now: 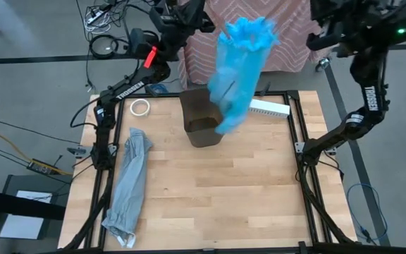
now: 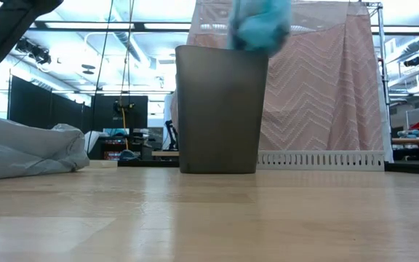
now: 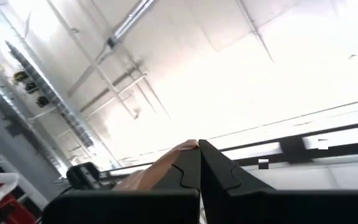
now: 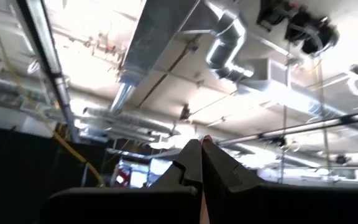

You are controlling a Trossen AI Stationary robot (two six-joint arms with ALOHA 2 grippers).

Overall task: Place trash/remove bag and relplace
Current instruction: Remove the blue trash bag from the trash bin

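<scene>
From above, the blue bag (image 1: 237, 70) is hanging stretched over the dark bin (image 1: 201, 118) at the surface's (image 1: 210, 197) far edge, its lower end reaching the bin's rim. A grey bag (image 1: 131, 185) is lying on the left side, a tape roll (image 1: 140, 107) beyond it. Both arms are raised behind the surface, holding the bag up between them.

At surface level, the bag (image 2: 259, 23) is showing above the bin (image 2: 220, 109).

The left gripper (image 3: 199, 163) is pointing at the ceiling, fingers together, holding the bag.

The right gripper (image 4: 201, 158) is likewise pressed together and holding the bag
</scene>
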